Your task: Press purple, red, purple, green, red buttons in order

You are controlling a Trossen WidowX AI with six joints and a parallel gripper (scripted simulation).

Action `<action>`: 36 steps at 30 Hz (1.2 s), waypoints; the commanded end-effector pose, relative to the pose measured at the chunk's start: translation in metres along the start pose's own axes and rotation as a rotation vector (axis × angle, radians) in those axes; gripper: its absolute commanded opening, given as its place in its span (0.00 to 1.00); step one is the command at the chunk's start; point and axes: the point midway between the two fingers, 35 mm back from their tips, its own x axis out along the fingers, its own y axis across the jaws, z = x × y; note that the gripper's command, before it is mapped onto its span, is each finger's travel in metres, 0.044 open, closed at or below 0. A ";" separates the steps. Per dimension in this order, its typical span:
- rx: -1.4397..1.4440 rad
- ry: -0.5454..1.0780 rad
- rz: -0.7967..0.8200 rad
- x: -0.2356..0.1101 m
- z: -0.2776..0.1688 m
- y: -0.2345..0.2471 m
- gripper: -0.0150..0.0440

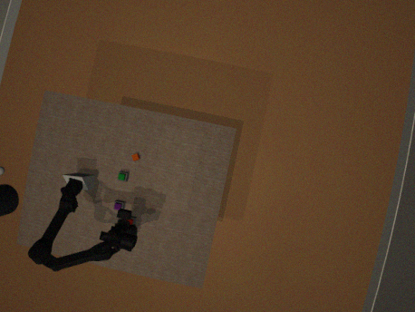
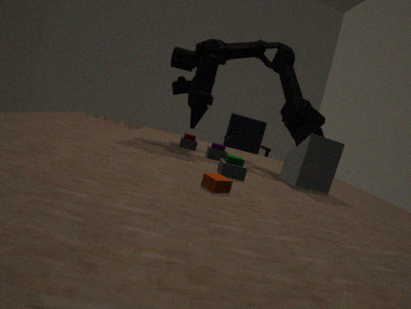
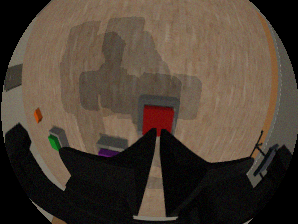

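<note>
The red button (image 2: 189, 136) (image 3: 158, 117) (image 1: 130, 221) sits on a grey base at the far end of the button row. My gripper (image 2: 195, 124) (image 3: 157, 132) is shut and empty, and its tip points down just above the red button. The purple button (image 2: 218, 146) (image 1: 118, 206) (image 3: 108, 152) stands beside the red one. In the wrist view the fingers partly hide it. The green button (image 2: 234, 159) (image 1: 121, 176) (image 3: 53, 141) stands nearer the orange block.
An orange block (image 2: 216, 182) (image 1: 135, 157) (image 3: 37, 115) lies on the mat (image 1: 181, 181) beyond the green button. The arm's grey base box (image 2: 312, 163) (image 1: 82, 180) stands at the mat's edge. A dark box (image 2: 245, 133) stands behind the buttons.
</note>
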 end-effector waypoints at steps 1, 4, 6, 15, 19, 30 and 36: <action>-0.005 0.002 -0.001 0.008 0.000 0.001 0.29; -0.005 0.002 -0.001 0.013 0.000 0.001 0.29; -0.005 0.002 -0.002 0.017 0.000 0.000 0.29; -0.005 0.001 -0.003 0.029 -0.001 0.000 0.29; -0.005 0.001 -0.003 0.029 -0.001 0.000 0.29; -0.005 0.001 -0.003 0.029 -0.001 0.000 0.29; -0.004 0.001 -0.003 0.005 0.000 0.000 0.29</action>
